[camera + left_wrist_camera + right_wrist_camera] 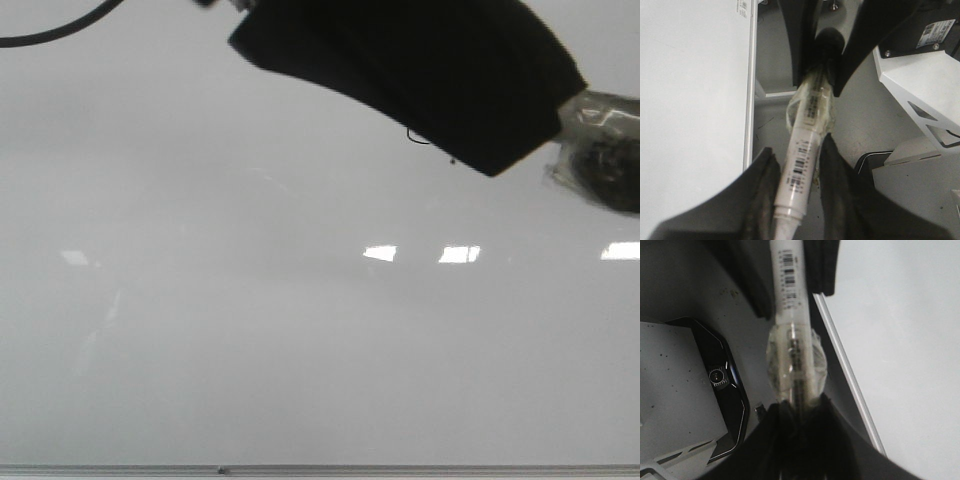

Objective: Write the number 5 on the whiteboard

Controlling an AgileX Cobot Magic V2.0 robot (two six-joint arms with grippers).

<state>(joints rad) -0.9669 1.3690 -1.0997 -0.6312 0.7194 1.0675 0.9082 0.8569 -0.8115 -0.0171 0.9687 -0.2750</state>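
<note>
Glossy whiteboard [250,380], thin curved black stroke [416,138], taped white marker [802,165]

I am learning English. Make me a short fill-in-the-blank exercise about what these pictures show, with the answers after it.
1. The left tool and the right tool both grip one white ___.
2. Clear ___ is wrapped around its middle.
3. The thin stroke on the whiteboard is ___ in colour.
Answers: marker; tape; black.
</note>
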